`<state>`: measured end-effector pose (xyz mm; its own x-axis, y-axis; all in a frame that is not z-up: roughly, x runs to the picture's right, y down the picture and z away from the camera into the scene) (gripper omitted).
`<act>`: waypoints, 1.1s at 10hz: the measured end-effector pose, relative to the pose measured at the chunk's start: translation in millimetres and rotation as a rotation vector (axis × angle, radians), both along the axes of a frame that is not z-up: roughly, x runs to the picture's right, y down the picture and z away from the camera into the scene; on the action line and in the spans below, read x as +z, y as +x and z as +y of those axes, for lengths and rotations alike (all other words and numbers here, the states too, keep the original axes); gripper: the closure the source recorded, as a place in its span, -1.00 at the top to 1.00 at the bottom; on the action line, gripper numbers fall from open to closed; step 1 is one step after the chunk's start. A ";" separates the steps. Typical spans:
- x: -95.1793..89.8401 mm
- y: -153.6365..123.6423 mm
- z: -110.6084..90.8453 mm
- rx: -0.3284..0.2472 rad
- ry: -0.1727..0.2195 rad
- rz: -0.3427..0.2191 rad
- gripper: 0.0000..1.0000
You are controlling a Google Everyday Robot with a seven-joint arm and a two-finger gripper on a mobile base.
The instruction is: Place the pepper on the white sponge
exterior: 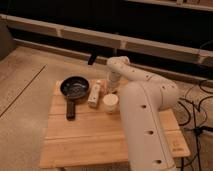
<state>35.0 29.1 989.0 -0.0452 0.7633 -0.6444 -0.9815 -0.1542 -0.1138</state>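
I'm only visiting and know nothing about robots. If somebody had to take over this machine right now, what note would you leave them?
Gripper: shut, down low at the table just behind the white cup, beside the far end of the white sponge.
Pepper: can't be made out, probably somewhere at the gripper; cannot tell whether it is held.
White sponge: lies on the wooden table between the black pan and the cup, its top bare.
Done: gripper lowered and closed at the pick-up spot.
Left: check whether the pepper is held and, if not, open the gripper and take hold of it; then lift, set the pepper on the sponge, let go.
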 end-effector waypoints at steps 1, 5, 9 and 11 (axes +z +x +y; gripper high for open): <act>-0.2 -0.1 0.6 0.004 -0.002 0.000 -1.00; -0.6 -1.9 4.7 0.009 -0.013 -0.010 -1.00; -5.0 -3.5 -8.6 0.011 0.028 -0.024 -1.00; -13.7 -4.2 -28.5 0.027 0.079 -0.035 -1.00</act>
